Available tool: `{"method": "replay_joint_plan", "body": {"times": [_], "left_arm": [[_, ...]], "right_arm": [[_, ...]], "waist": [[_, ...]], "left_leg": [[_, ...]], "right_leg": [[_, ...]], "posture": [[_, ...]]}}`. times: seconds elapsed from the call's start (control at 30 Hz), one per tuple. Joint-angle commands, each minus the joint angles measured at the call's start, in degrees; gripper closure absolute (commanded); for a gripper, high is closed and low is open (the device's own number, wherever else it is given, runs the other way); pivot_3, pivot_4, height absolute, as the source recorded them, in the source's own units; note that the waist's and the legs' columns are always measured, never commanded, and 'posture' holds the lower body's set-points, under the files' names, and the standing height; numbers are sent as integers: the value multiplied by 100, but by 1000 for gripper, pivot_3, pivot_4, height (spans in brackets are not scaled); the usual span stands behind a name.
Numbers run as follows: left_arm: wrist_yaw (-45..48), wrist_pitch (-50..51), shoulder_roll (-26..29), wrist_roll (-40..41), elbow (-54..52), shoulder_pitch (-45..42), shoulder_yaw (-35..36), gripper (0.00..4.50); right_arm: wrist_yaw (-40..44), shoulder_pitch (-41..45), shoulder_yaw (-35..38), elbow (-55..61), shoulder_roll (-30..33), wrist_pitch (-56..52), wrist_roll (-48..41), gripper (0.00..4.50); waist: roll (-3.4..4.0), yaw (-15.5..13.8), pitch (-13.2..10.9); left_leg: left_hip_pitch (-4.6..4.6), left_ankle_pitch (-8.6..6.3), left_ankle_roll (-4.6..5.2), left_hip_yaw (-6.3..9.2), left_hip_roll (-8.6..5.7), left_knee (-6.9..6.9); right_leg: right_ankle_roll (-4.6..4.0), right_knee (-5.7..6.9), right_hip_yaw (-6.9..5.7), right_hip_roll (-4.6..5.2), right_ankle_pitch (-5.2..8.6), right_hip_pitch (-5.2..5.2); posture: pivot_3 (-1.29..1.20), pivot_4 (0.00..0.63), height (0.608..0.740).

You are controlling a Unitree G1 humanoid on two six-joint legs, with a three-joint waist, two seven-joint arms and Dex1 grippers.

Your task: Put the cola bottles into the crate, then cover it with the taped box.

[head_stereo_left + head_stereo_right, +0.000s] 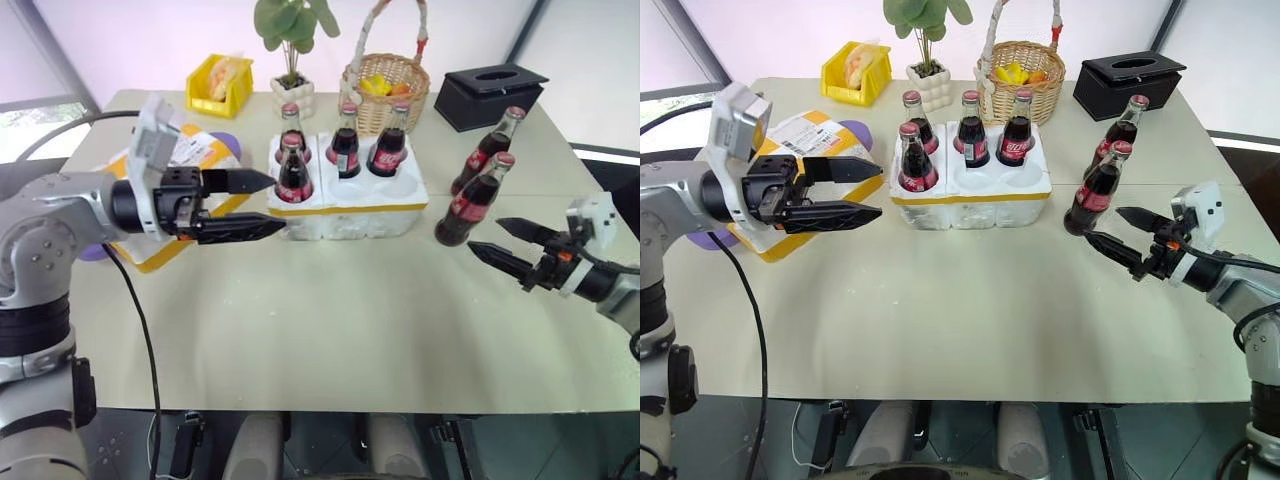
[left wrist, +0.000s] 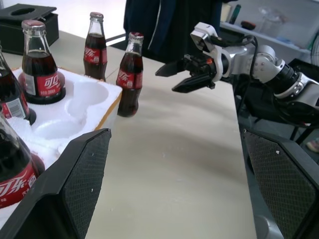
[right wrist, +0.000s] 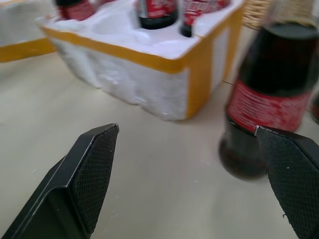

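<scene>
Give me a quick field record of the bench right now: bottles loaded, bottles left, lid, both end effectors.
bottles in crate: four, upright in the crate
free holes: two, in the front row
bottles left on table: two, right of the crate; nearer bottle, farther bottle
taped box: on the table left of the crate, not yet on it
left end effector: open, holding nothing, left of the crate
right end effector: open, pointing toward the nearer bottle, not gripping it

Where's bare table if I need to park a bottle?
The wide near strip of the table, in front of the crate and between both grippers, is bare. It is crowded behind the crate by the basket and plant pot.
</scene>
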State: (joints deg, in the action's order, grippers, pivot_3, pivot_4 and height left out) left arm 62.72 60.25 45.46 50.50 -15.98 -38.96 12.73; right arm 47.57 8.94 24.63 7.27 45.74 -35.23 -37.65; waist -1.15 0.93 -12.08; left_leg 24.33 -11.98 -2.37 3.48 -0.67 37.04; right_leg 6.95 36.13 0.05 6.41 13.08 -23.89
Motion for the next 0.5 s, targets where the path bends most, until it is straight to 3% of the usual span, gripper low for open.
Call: {"method": "replay_joint_plan", "body": {"times": [0.03,0.5], "left_arm": [[-103,-235,39,59,-129,55,66,67],[-464,-470,60,187,-214,219,119,67]], "right_arm": [[-268,260,81,-168,-216,185,22,0],[-412,1260,-334,-1698,-785,836,486,0]], "waist": [[0,-5,0],[1,7,0]], "left_leg": [[0,0,0,0,0,0],[-1,0,0,1,10,-2]], "right_leg": [[0,0,0,-1,0,0],[-3,-1,3,-17,-2,0]], "posture": [[0,150,740],[0,150,740]]}}
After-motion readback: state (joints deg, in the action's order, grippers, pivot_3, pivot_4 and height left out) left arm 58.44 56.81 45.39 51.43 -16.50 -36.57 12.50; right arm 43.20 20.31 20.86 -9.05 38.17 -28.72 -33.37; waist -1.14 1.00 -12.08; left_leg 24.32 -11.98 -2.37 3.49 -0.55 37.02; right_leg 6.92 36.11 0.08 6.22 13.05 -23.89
